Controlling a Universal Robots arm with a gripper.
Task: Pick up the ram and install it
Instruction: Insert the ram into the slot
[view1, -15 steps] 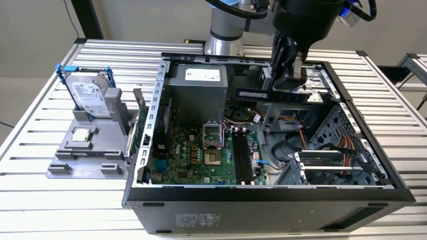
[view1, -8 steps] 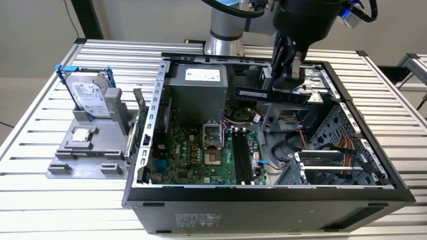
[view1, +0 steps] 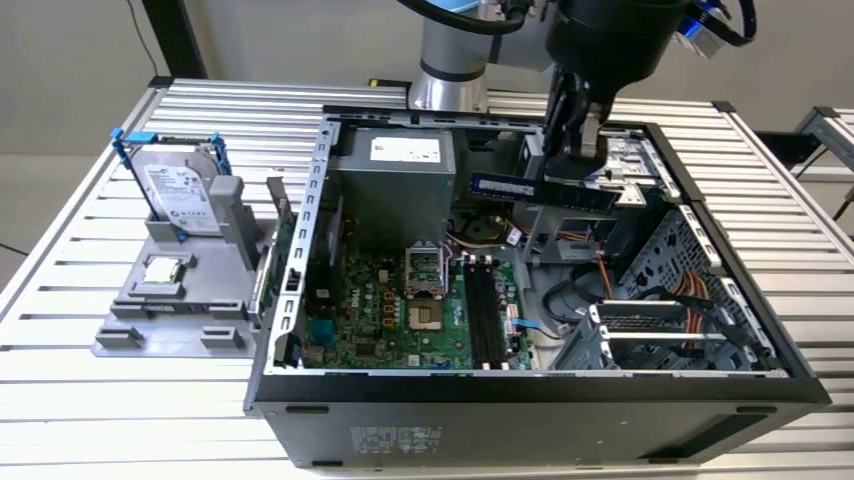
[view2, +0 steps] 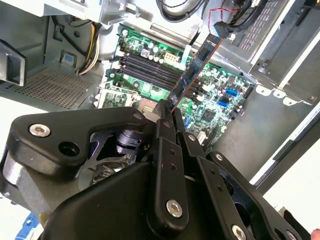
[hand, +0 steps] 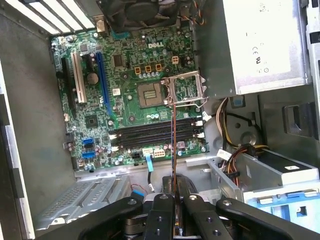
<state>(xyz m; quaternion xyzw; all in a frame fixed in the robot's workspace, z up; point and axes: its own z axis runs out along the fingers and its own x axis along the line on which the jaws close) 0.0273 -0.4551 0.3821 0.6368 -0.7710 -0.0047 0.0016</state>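
Note:
The ram (view1: 541, 190) is a long blue stick held level in the air over the open computer case (view1: 534, 385), above its back half. My gripper (view1: 577, 165) is shut on the ram's right part, coming down from above. In the second wrist view the ram (view2: 192, 70) sticks out from between my gripper (view2: 168, 111) fingers over the green motherboard. In the first wrist view the ram (hand: 173, 145) shows edge-on, crossing the black memory slots (hand: 155, 132) far below. Those slots (view1: 483, 310) lie on the motherboard (view1: 387, 310), to the exterior view's left of and nearer than the ram.
A grey fixture (view1: 147, 325) at the exterior view's left holds a hard drive (view1: 180, 195) in a blue frame and a processor chip (view1: 160, 268). Inside the case are the power supply (view1: 394, 160), the open processor socket (view1: 424, 270), orange cables (view1: 694, 310) and a drive cage (view1: 667, 335).

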